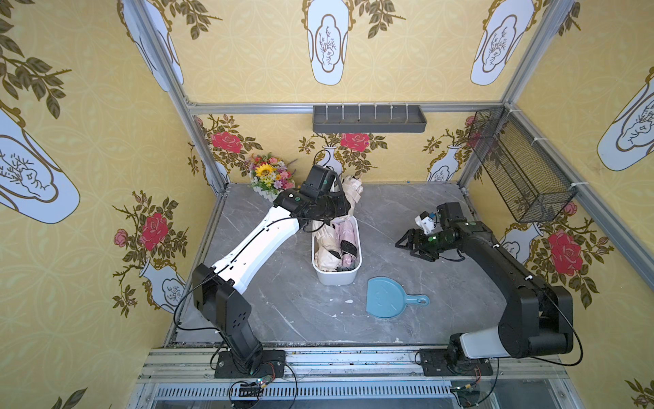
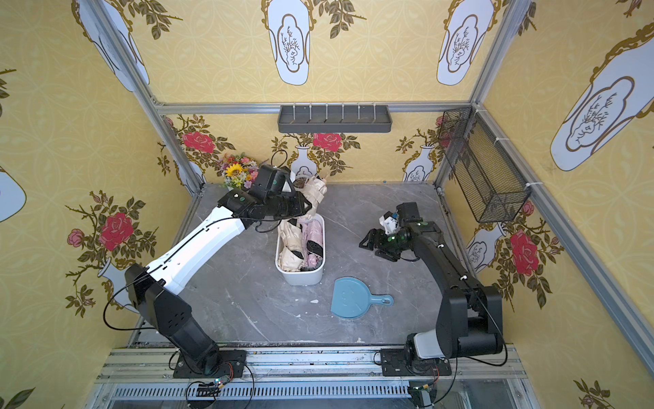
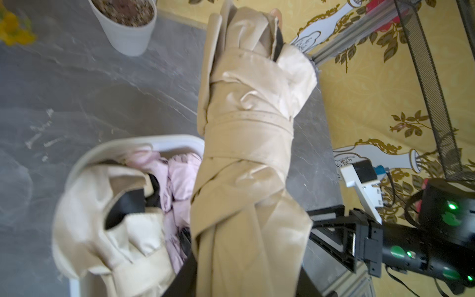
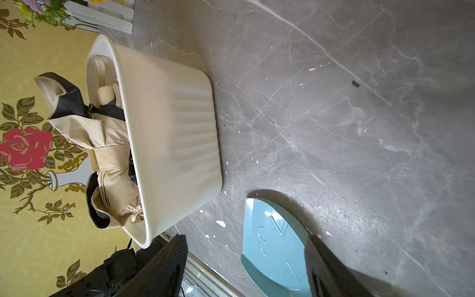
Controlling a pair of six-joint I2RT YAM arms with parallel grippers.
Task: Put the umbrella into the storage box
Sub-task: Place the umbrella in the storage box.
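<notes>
Our left gripper (image 3: 246,277) grips the beige umbrella (image 3: 246,154) over the far end of the storage box (image 1: 336,278); our right gripper (image 1: 407,244) hangs empty, jaws apart. The fabric looks soft and slick, so we favour gripping the strapped middle.

Storage box (image 1: 336,276) crowded with folded umbrellas (image 1: 327,253)

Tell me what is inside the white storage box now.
Inside the storage box lie a folded beige umbrella and a pink umbrella, with some black fabric between. The box's bottom is covered. The left gripper holds another beige umbrella above it.
</notes>
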